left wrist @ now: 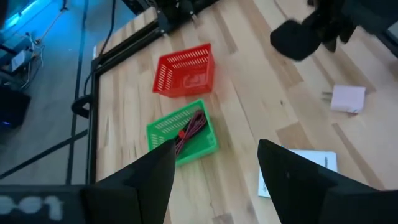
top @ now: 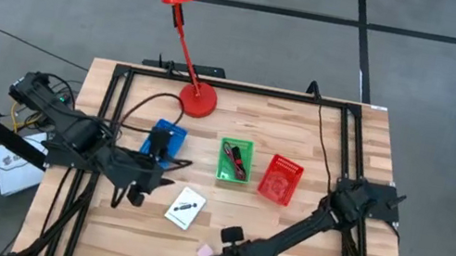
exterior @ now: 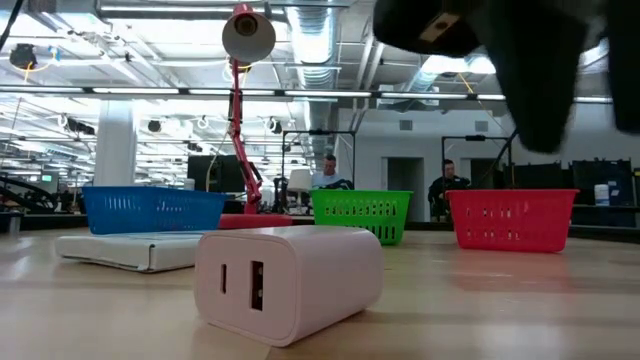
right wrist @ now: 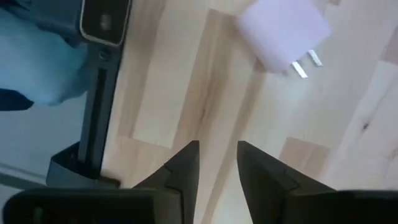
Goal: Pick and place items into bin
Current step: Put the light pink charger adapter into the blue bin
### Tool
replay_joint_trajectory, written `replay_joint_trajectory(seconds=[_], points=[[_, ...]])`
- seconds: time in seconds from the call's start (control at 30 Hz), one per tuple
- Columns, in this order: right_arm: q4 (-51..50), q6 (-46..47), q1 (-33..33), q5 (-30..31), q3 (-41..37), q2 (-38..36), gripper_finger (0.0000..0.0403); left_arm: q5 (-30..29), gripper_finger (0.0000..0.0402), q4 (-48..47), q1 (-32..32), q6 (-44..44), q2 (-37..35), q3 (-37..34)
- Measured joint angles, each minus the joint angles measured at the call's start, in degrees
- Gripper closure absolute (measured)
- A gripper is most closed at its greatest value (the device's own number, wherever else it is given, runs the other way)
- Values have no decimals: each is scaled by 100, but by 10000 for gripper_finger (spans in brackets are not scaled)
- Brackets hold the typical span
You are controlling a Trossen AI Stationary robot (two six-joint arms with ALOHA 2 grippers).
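Fingers [right wrist: 180, 171] on the right gripper [right wrist: 217, 162] stand just a little apart with nothing between them, hanging over bare wood at the near edge of the bench [top: 337, 147]. The pale pink charger block [right wrist: 283, 31] lies right beside them, on its side with both prongs showing, and nothing is touching it. From bench height that block [exterior: 285, 280] fills the foreground, with the dark right arm looming over it.

The left gripper [left wrist: 214, 168] is over on the left side near the blue bin [top: 165, 140], its fingers spread wide and empty. The white card with a black mark [top: 186, 207] lies flat on the wood between the two arms, close to the left one.

All three bins sit in a row across the middle. The green bin [top: 234, 161] has a dark red cable [left wrist: 189, 127] in it with something black alongside, and the red bin [top: 281, 179] is next to it, a bit apart. A red desk lamp [top: 197, 101] stands behind the blue bin with its head leaning out past the far edge, well clear of both arms. Nothing blocks the way to the block or the card.

Two people [exterior: 330, 170] show in the room behind the bench
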Motion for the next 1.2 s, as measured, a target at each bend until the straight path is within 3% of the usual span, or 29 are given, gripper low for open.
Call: replay_joint_trajectory(seconds=[0.13, 0.33, 0.67, 1.2], points=[[112, -299, -225, -127, 9, -113, 300, -163, 182, -22, -2, 34, -40, 0], [475, -1821, -490, -133, -3, 24, 300, -206, 182, -435, -9, -1, -6, 0], [882, -2253, -821, -282, 3, 2, 300, -212, 182, -1059, -13, -474, -10, 0], [586, -3011, -866, -442, 1, 2, 300, -296, 182, -1051, -11, -553, -10, 0]])
